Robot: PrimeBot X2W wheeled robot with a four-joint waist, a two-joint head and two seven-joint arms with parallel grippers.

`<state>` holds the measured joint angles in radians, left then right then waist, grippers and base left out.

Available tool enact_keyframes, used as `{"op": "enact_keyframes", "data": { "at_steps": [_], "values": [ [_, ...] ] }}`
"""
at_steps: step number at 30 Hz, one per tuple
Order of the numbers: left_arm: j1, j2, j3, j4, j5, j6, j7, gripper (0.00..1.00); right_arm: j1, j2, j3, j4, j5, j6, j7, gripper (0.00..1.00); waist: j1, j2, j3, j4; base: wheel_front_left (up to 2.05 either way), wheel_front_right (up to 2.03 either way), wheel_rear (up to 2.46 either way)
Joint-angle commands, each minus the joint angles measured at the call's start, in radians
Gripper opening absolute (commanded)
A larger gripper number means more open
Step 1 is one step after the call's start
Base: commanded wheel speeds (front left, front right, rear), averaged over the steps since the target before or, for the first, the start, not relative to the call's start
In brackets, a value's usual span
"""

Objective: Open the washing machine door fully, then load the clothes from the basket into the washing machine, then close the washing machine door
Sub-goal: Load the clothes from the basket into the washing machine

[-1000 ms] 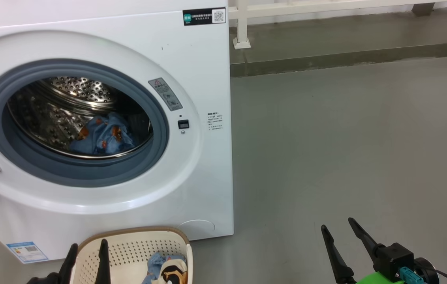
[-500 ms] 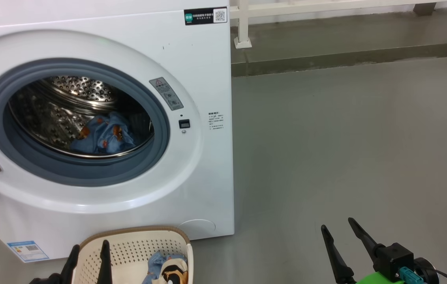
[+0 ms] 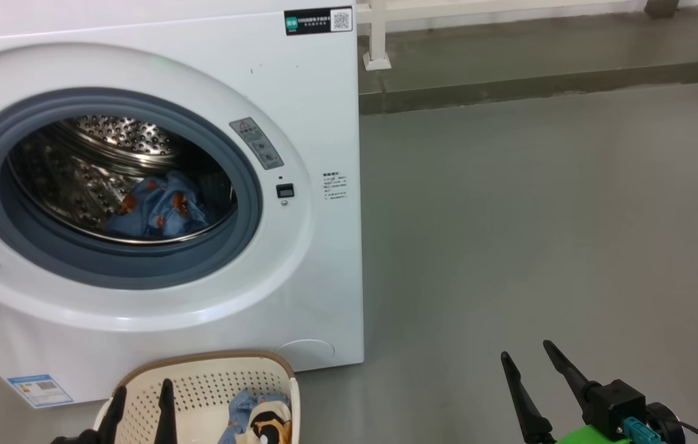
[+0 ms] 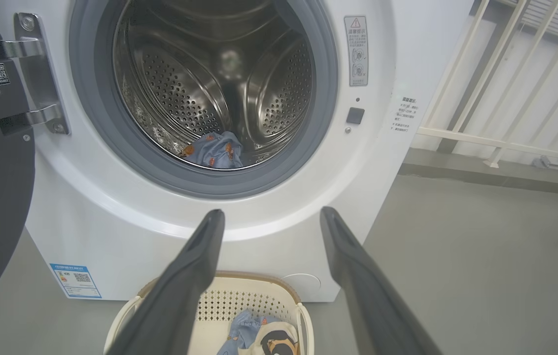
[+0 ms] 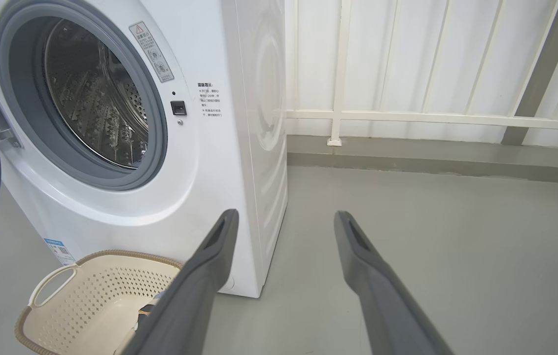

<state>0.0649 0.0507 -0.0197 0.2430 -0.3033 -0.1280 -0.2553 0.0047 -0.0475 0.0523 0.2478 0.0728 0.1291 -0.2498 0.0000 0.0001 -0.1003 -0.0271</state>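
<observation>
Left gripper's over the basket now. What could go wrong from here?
The blue and cream clothes lie bunched at the right side of the cream perforated plastic basket; the open left gripper might snag its wall and lift the basket.
The glossy black round door stands open close on the left; a lifting arm could knock it.
Cloth may drape over the grey rubber ring and get pinched at closing.

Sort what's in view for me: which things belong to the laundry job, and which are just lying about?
Job: washer, door, basket, clothes, some in the drum.
Just there: railing, kerb, floor.
</observation>
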Motion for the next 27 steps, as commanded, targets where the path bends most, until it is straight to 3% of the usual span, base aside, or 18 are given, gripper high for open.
{"op": "enact_keyframes", "data": {
  "at_steps": [1,16,27],
  "values": [
    [-0.036,0.007,0.038,-0.018,0.008,-0.002,-0.006,1.00,-0.027,-0.006,0.026,-0.023,0.000,0.002,-0.012,1.00,0.0000,-0.0001,0.007,-0.006,0.00,0.00,0.00],
    [-0.086,0.005,0.022,0.050,-0.009,-0.003,-0.006,1.00,-0.048,-0.015,0.016,-0.038,-0.017,0.002,-0.012,1.00,0.0000,-0.0001,0.119,-0.061,0.00,0.00,0.00],
    [-0.272,0.051,-0.018,0.178,-0.026,-0.003,-0.006,1.00,-0.093,-0.013,-0.009,-0.095,-0.049,0.002,-0.012,1.00,0.0000,-0.0001,0.370,-0.093,0.00,0.00,0.00]
  ]
}}
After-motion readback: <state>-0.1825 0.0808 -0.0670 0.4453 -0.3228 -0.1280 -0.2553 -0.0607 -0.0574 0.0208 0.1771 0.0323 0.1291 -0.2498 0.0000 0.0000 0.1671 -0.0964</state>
